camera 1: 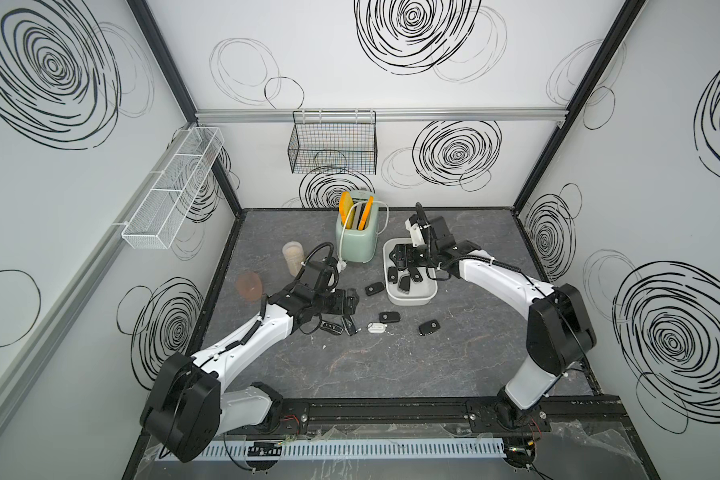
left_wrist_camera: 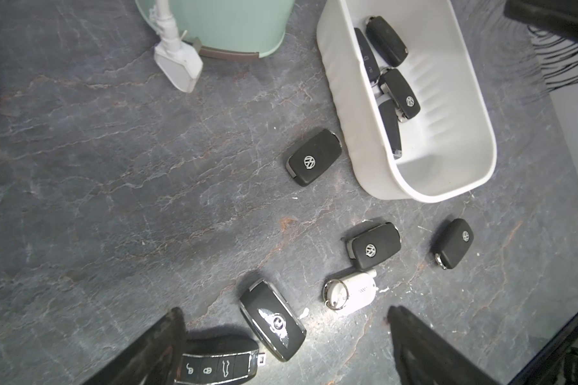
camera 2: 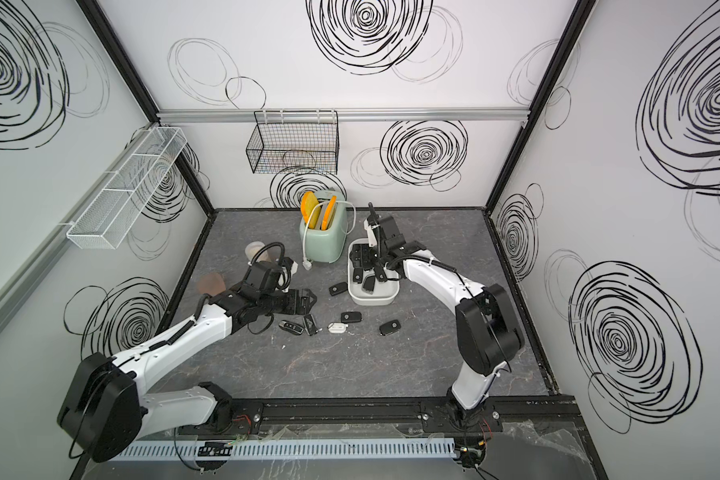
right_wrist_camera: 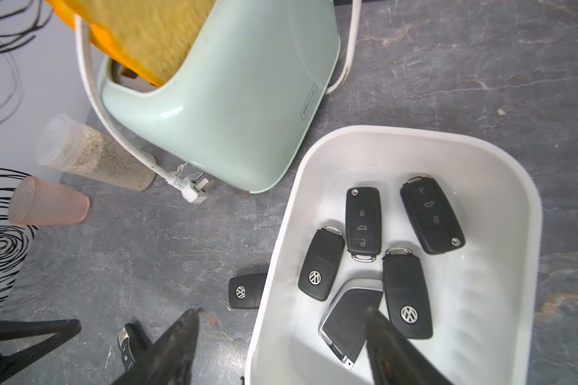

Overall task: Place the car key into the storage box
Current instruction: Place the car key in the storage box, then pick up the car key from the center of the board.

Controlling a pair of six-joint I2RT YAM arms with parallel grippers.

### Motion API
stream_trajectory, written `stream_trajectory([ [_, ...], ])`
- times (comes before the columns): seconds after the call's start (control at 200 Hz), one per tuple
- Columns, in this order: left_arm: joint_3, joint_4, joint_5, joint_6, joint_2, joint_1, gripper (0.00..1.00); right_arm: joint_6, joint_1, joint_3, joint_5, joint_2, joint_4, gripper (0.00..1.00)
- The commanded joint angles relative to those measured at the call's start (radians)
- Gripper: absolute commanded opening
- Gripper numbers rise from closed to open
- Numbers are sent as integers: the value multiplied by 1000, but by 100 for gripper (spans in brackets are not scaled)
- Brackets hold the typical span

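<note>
The car keys looked light, stiff and smooth-shelled, likely to slip or skate on the tabletop [camera 1: 391, 374]. The surest hold would probably be across the narrow sides of a body, not by the metal loop. The storage box [right_wrist_camera: 528, 213] stood near the tabletop's back edge, right of centre and just beside the toaster [right_wrist_camera: 234, 110], which had yellow slices [camera 1: 344, 208] in its slots. Five black keys lay flat in the box, among them a silver-edged fob [right_wrist_camera: 347, 316] under one finger of the right gripper [right_wrist_camera: 281, 311], whose jaws stood apart over the box with nothing between them. Six more lay out on the tabletop: one [left_wrist_camera: 314, 157] just beside the box wall, two black ones [left_wrist_camera: 374, 246] [left_wrist_camera: 454, 243] nearer the front, a white fob [left_wrist_camera: 349, 293], a winged-badge key [left_wrist_camera: 272, 321] and a three-button key [left_wrist_camera: 217, 365]. The left gripper [left_wrist_camera: 285, 313] hovered over those last ones, jaws wide and empty. A clear cup [right_wrist_camera: 97, 156] near the left edge held sandy grains.
</note>
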Motion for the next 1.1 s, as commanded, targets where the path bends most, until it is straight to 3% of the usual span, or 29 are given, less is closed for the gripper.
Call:
stream_trajectory([
  [0.0,49,4,-71,86,43,-36,98,-9,-13,-75,-63,-96,38,91],
  [0.065,64,11,-74,107,72,-42,98,-7,-20,-123,-87,-153,50,100],
  [0.455,189,23,-105,249,266,-82,99,47,-78,-389,-156,-440,74,99],
  [0.775,331,14,-114,316,473,-113,94,124,-91,-545,-176,-572,92,99],
  [1.095,428,-13,-154,335,624,-142,92,130,-114,-580,-174,-607,80,99],
])
